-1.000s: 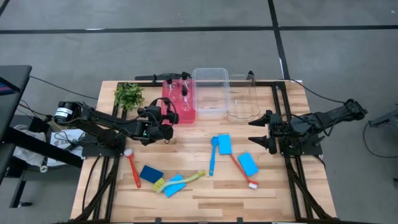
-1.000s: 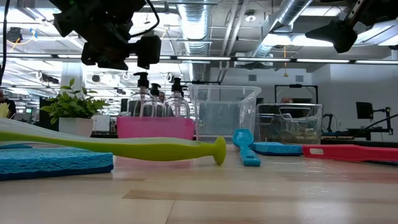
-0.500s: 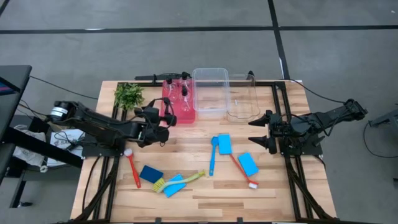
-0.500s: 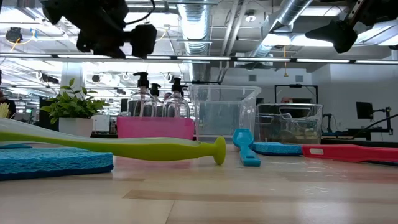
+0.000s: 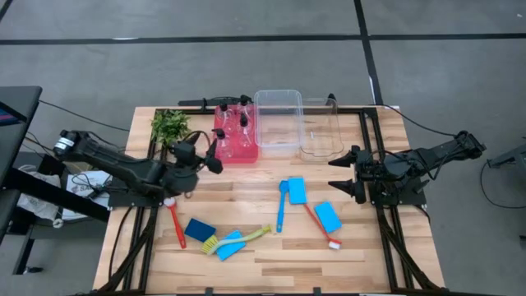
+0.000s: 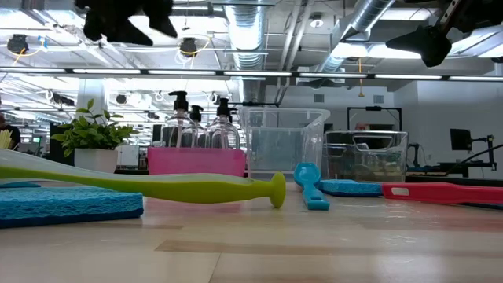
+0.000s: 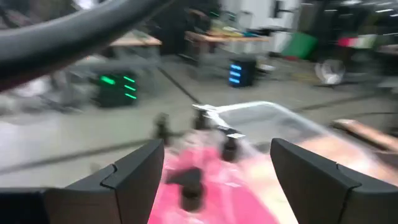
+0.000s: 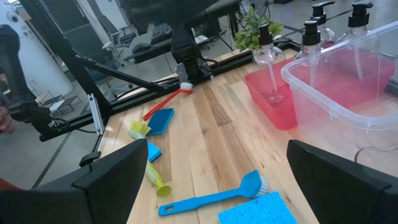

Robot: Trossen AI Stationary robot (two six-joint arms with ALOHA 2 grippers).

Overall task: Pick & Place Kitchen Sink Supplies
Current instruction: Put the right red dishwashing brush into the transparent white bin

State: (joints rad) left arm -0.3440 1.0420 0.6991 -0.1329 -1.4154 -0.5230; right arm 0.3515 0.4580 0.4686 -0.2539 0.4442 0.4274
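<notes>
Nearest the table's front edge lie a dark blue sponge (image 5: 200,229), a yellow-green brush (image 5: 238,238) and a lighter blue sponge (image 5: 229,245) under it, bunched together left of centre. A red brush (image 5: 176,220) lies just left of them, its white head pointing toward the far side. Right of centre a second red brush (image 5: 320,225) passes under a blue sponge (image 5: 328,216), with a blue brush (image 5: 280,205) and another blue sponge (image 5: 296,190) a little farther back.

The left gripper (image 5: 212,155) hangs above the table near the red tray (image 5: 235,148), fingers spread apart and holding nothing. The right gripper (image 5: 339,173) waits at the table's right side, fingers wide apart and empty.

At the far edge the red tray holds the clear bottles (image 5: 238,122) with black caps, standing upright. A leafy plant (image 5: 169,126) sits to its left, and two clear bins (image 5: 278,122) stand to its right.
</notes>
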